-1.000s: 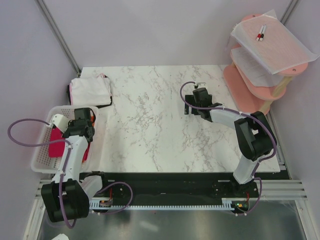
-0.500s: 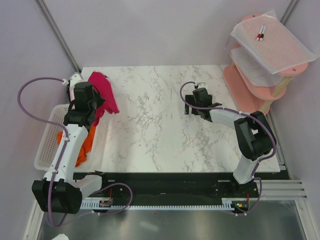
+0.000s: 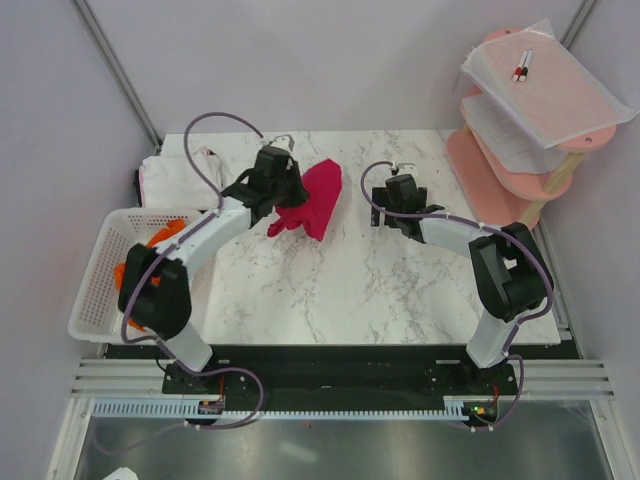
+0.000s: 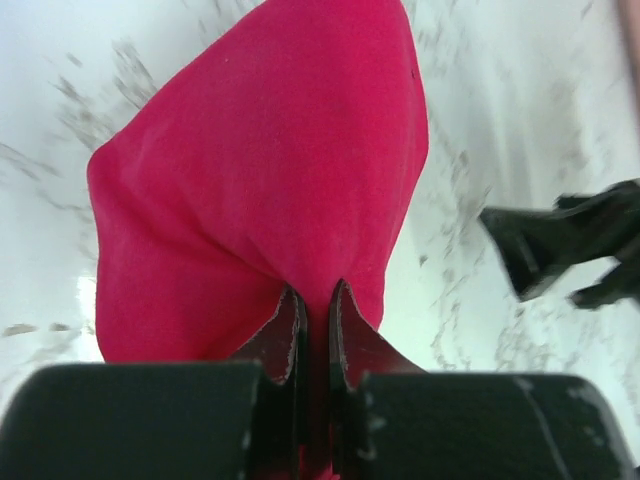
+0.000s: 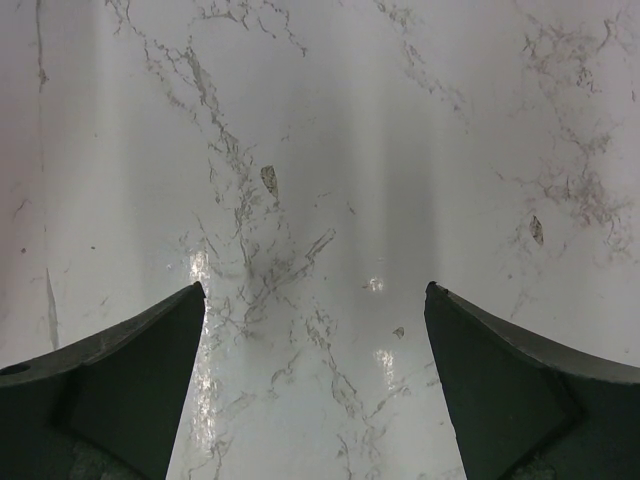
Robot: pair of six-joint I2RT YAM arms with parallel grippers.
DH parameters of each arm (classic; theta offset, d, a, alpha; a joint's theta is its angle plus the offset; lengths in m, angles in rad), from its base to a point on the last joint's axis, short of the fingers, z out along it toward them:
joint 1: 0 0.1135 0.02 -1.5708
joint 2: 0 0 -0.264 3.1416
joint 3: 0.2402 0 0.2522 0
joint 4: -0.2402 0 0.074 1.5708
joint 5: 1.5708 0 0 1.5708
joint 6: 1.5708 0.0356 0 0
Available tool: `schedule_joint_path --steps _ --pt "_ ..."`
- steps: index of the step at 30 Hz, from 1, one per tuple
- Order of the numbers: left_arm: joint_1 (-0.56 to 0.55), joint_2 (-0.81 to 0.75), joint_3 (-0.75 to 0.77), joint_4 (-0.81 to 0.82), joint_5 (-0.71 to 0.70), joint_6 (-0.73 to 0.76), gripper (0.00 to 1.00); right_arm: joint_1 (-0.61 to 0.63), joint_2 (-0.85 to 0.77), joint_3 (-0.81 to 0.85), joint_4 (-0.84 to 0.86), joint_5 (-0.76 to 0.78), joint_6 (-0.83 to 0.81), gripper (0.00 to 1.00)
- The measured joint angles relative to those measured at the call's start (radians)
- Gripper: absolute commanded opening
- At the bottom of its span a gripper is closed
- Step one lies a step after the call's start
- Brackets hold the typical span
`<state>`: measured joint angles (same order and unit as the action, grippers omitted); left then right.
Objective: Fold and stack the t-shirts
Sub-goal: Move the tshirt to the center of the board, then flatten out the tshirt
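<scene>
Crimson-red cloth t-shirt (image 3: 312, 200) hangs bunched from my left hand (image 3: 283, 188), whose fingers are pinched together on a fold of its fabric, over the far middle of the white marbled counter (image 3: 330, 290). I cannot tell whether its lower edge touches the surface. My right hand (image 3: 397, 197) hovers near it with fingers spread wide, holding nothing, with only bare counter between them. A folded white t-shirt (image 3: 180, 180) lies at the counter's far left corner. An orange t-shirt (image 3: 163, 236) sits crumpled in the white plastic mesh basket (image 3: 85, 300).
</scene>
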<state>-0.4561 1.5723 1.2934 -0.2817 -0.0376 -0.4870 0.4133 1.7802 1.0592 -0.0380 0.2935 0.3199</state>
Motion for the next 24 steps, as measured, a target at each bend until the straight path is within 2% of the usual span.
schedule_joint_path --steps 1,4,5,6,7,11,16,24 --pt "-0.018 0.051 0.004 0.0 0.008 0.001 0.02 0.0 -0.002 0.0 0.0 -0.001 0.001 0.98" --pt "-0.074 0.197 0.011 -0.004 0.015 0.002 0.14 0.0 -0.019 -0.003 0.001 -0.018 0.008 0.98" --pt "-0.093 0.237 0.011 -0.01 0.01 0.002 0.34 0.0 -0.027 -0.007 0.002 -0.027 0.011 0.98" --pt "-0.109 0.269 0.011 -0.018 0.003 0.002 0.62 0.0 -0.039 -0.014 0.003 -0.039 0.018 0.98" --pt "-0.127 0.295 0.011 -0.029 -0.014 0.005 0.99 0.0 -0.051 -0.025 0.009 -0.059 0.026 0.98" --pt "-0.178 0.312 0.011 -0.052 -0.079 0.003 1.0 0.0 -0.077 -0.076 0.063 -0.152 0.081 0.98" --pt "-0.191 0.245 -0.016 -0.053 -0.162 0.004 1.0 0.0 -0.034 -0.12 0.165 -0.335 0.183 0.73" --pt "-0.187 0.088 -0.064 -0.053 -0.287 0.006 1.0 0.019 0.114 -0.063 0.275 -0.509 0.307 0.57"
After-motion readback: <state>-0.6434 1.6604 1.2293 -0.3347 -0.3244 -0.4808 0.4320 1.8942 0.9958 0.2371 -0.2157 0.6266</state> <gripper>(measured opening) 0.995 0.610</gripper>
